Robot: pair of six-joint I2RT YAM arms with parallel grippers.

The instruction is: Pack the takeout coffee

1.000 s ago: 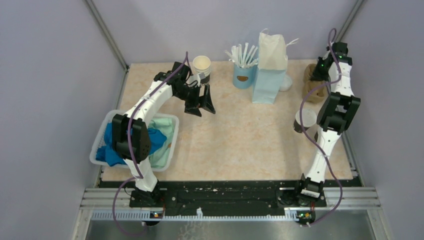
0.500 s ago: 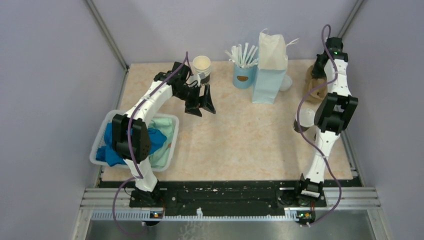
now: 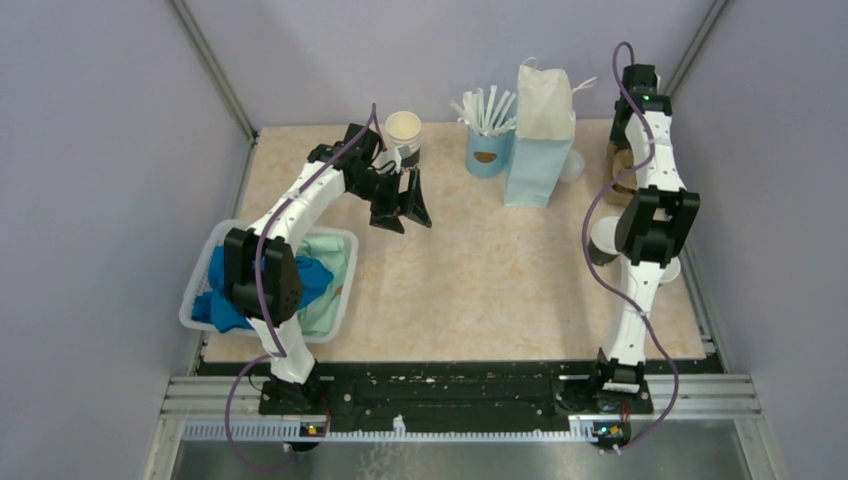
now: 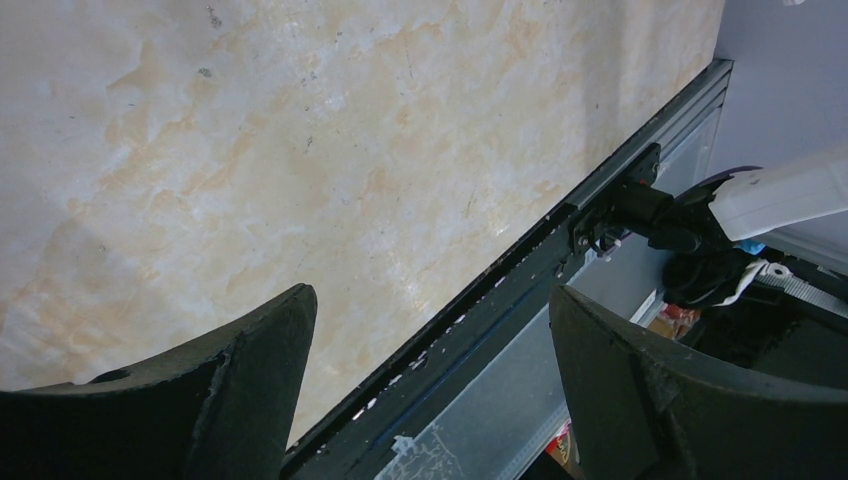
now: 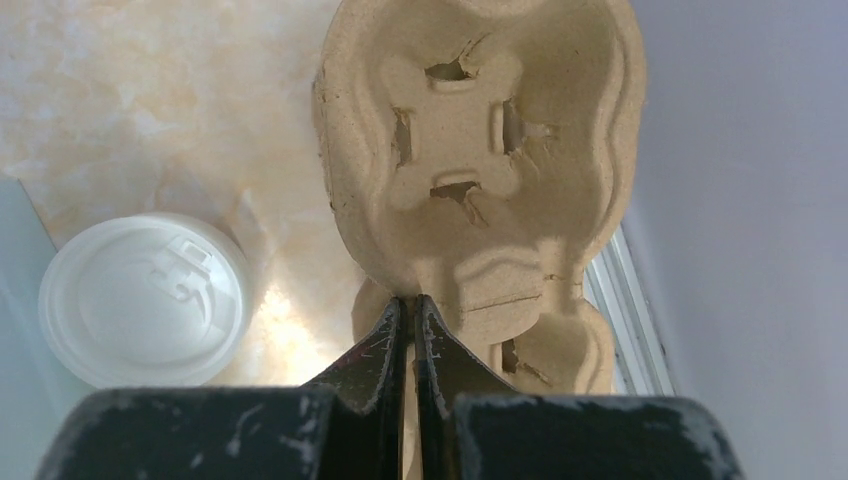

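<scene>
The marbled table (image 3: pixel 480 280) carries everything. At its near left a white basket (image 3: pixel 325 232) holds blue and pale green cloths (image 3: pixel 318 275). At the far middle a light blue paper bag (image 3: pixel 540 150) stands upright. A brown pulp cup carrier (image 5: pixel 480 150) lies in the far right corner, against the wall. Just left of the bag is a blue cup (image 3: pixel 487 152) filled with white sticks (image 3: pixel 485 108). Further left stands a lidless paper cup (image 3: pixel 404 130).

The takeout coffee (image 3: pixel 602 238) stands on the right side of the table, tight beside the right arm's elbow, which hides part of it. It is nearer the arm bases than the carrier is.

The right gripper (image 5: pixel 407 302) hangs over the carrier's near edge, fingers closed on it with the thin edge pinched between them, well apart from the coffee. A white lid (image 5: pixel 145 298) lies just left of those fingers, beside the bag; whether a cup is under it cannot be told.

The left gripper (image 4: pixel 430 300) has its fingers spread wide over bare table near the lidless cup, holding nothing, across the table from the coffee.
</scene>
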